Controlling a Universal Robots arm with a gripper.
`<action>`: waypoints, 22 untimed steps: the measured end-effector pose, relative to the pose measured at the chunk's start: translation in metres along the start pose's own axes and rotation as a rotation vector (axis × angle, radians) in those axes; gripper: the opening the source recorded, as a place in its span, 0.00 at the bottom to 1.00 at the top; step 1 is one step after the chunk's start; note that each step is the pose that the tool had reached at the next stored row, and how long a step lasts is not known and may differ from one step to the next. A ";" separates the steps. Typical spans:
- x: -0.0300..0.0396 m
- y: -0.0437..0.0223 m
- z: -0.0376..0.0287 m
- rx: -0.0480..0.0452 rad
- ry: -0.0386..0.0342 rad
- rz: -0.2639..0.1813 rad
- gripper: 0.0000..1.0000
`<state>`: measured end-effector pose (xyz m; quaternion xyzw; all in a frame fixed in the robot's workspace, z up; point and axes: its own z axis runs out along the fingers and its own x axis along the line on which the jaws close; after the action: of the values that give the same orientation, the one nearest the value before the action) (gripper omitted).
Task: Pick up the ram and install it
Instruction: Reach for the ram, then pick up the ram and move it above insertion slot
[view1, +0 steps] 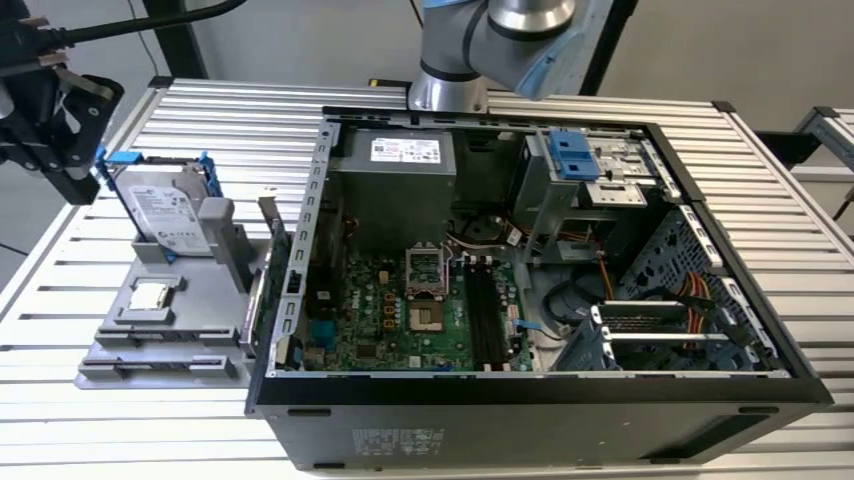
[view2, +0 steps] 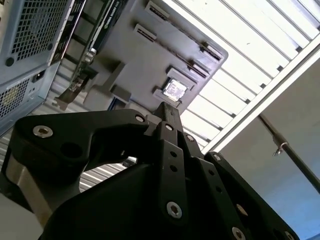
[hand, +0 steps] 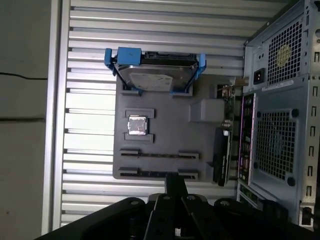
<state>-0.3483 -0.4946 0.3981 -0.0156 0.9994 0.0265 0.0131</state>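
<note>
Hanging above the counter (hand: 85, 130) near the grey holder (hand: 160, 130), the tool (hand: 175, 182) sits pressed together on nothing visible, and I cannot tell where the ram lies, so I judge the pick not begun; grasping needs it parted.

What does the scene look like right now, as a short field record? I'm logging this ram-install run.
gripper: shut, nothing seen in it, apart from the fixture
fixture: grey, on slatted table, beside case
hard drive: on edge in blue caddy, on fixture
processor: flat in fixture pocket
expansion card: standing at fixture's case-side edge
case: open, motherboard exposed
</note>
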 end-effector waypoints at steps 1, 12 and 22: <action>0.0002 -0.0012 0.0000 -0.0001 0.0000 0.000 0.00; 0.0007 -0.0148 -0.0007 -0.0003 0.0001 0.000 0.00; 0.0006 -0.0149 -0.0006 -0.0005 0.0001 -0.001 0.00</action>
<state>-0.3485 -0.5095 0.3979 -0.0161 0.9994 0.0268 0.0131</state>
